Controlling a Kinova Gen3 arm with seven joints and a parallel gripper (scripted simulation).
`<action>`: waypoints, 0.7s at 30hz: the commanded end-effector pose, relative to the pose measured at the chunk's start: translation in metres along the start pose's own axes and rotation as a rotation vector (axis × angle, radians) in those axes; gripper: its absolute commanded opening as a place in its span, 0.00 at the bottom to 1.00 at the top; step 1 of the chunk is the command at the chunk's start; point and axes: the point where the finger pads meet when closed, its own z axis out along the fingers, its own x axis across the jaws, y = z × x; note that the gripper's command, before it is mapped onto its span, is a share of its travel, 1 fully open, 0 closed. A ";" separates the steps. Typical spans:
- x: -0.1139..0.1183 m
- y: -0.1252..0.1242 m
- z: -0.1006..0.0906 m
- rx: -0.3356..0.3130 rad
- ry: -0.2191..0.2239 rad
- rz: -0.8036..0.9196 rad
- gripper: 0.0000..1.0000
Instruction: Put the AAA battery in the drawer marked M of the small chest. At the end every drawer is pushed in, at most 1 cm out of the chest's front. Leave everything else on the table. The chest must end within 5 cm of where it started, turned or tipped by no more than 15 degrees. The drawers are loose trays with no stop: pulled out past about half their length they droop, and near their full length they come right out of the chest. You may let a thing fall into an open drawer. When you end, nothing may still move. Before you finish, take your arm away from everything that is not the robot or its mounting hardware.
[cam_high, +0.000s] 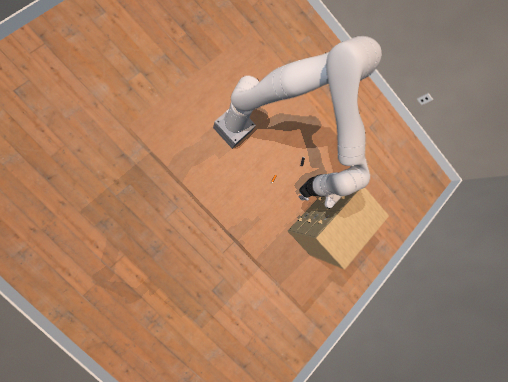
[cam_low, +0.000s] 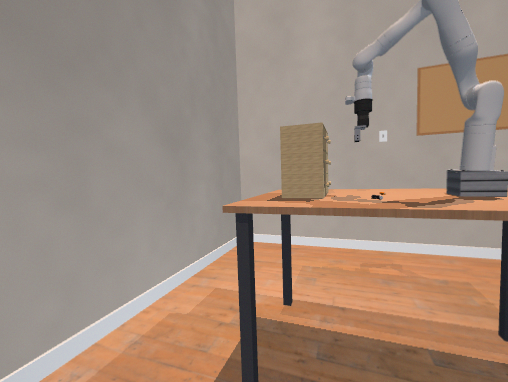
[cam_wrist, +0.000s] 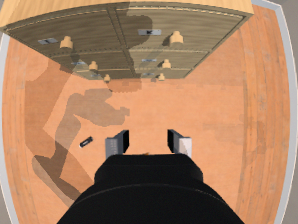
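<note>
The chest (cam_high: 352, 227) (cam_low: 302, 161) (cam_wrist: 90, 27) stands upright, and its drawers look pushed in. In the wrist view the upper right drawer reads K; the other labels are too small or blurred to read, so I cannot tell which is M. A small dark cylinder-like thing (cam_high: 302, 161) (cam_low: 376, 197) (cam_wrist: 86, 142) and a small orange thing (cam_high: 274, 178) (cam_low: 382, 193) lie on the table; I cannot tell for certain which is the AAA battery. My gripper (cam_high: 303, 198) (cam_low: 357, 135) (cam_wrist: 148, 137) is open and empty, pointing down in front of the chest, high above the table.
Drawer knobs (cam_low: 328, 162) (cam_wrist: 176, 38) stick out from the chest's front, towards the gripper's side. The arm's wrist reaches over the chest's edge in the top view. The arm's base (cam_high: 234, 131) (cam_low: 476, 183) stands across the table from the chest.
</note>
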 end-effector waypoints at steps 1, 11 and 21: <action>0.000 0.000 -0.001 0.002 0.000 0.000 1.00; 0.000 0.000 -0.001 0.002 0.000 0.000 1.00; 0.047 0.008 -0.002 0.002 0.000 0.000 1.00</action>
